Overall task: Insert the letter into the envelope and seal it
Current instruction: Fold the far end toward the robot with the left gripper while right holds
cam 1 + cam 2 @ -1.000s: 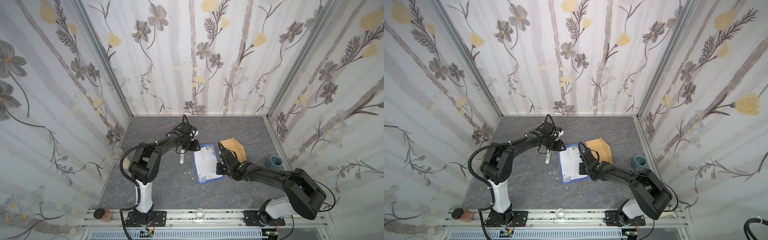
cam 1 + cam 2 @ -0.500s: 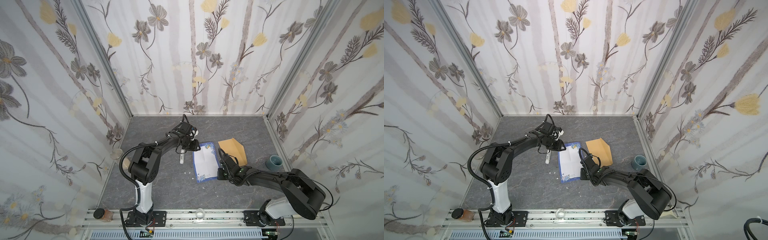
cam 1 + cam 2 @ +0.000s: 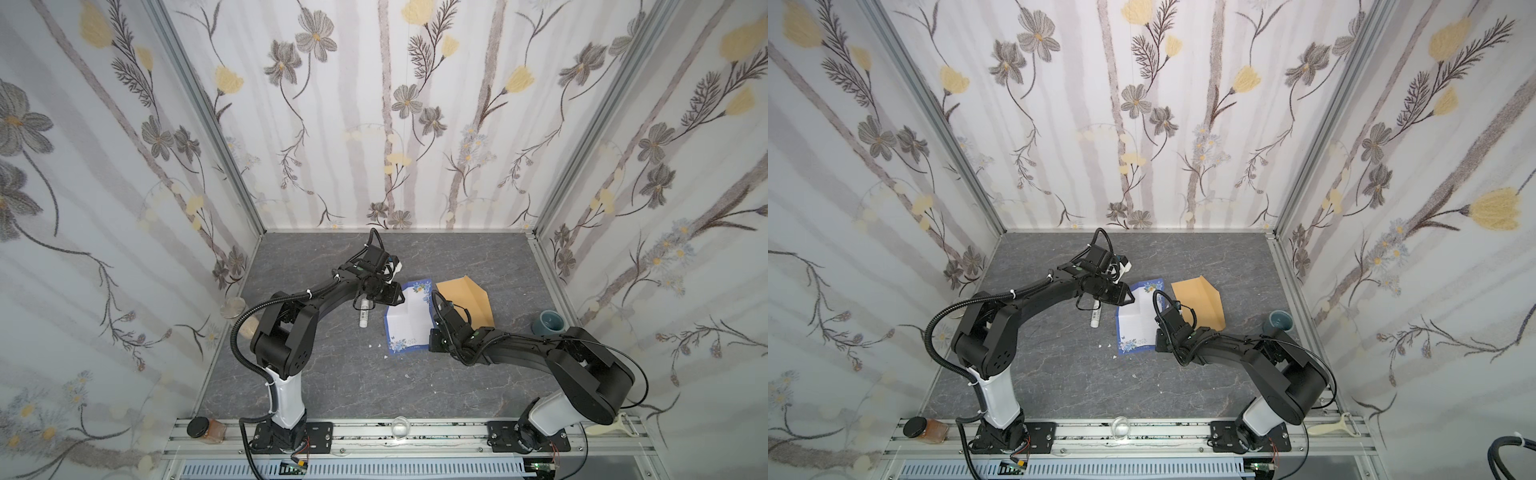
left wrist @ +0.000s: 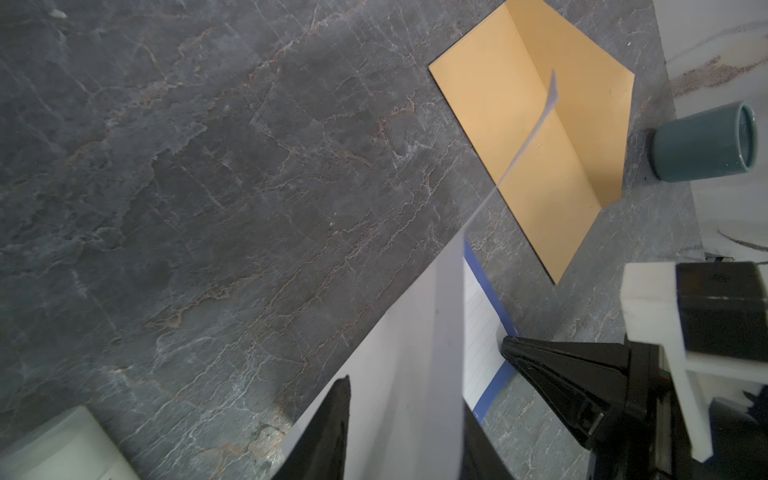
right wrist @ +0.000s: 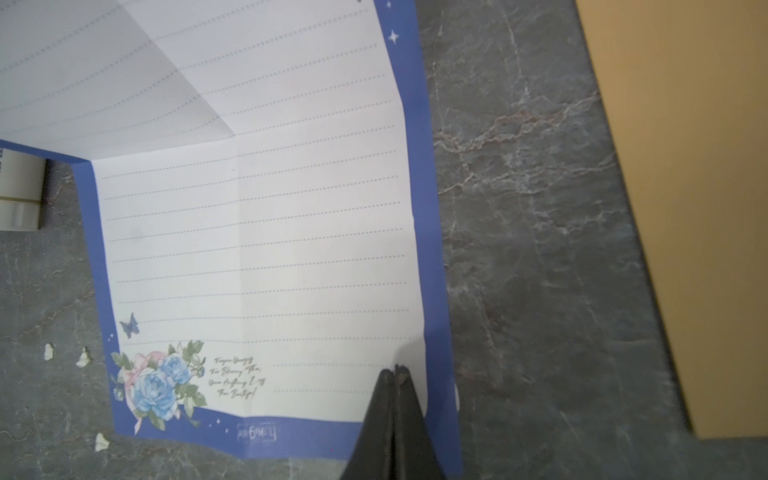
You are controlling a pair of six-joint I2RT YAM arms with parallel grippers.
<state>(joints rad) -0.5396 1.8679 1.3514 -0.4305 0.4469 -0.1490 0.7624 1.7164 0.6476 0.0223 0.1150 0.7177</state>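
The right fingers [image 5: 384, 419] are pressed together with no gap. Their joined tip rests on the lined face of the letter [image 5: 257, 232], just inside the blue border by the sheet's near-right corner. The left fingers [image 4: 332, 428] stand part-way apart, and a lifted part of the letter rises between them; whether they pinch it I cannot tell.

In both top views that lifted part is the sheet's far-left corner, turned up under the wrist of the left arm [image 3: 328, 297]. The rest of the letter [image 3: 409, 324] lies printed side up on the grey counter [image 3: 332, 382]. It is creased, with blue flowers at its near-left and far-right corners.

The right arm [image 3: 523, 353] reaches in low from the right to the sheet's near edge. The envelope [image 3: 465, 299] lies flat just right of the letter with its flap unfolded, and the right wrist view shows a strip of bare counter between the two.

A white glue stick [image 3: 364, 316] lies just left of the letter, beneath the left arm. Small white scraps [image 5: 83, 357] dot the counter beside the near flower corner. A teal cup [image 3: 548, 323] stands upright near the right wall, beyond the envelope.
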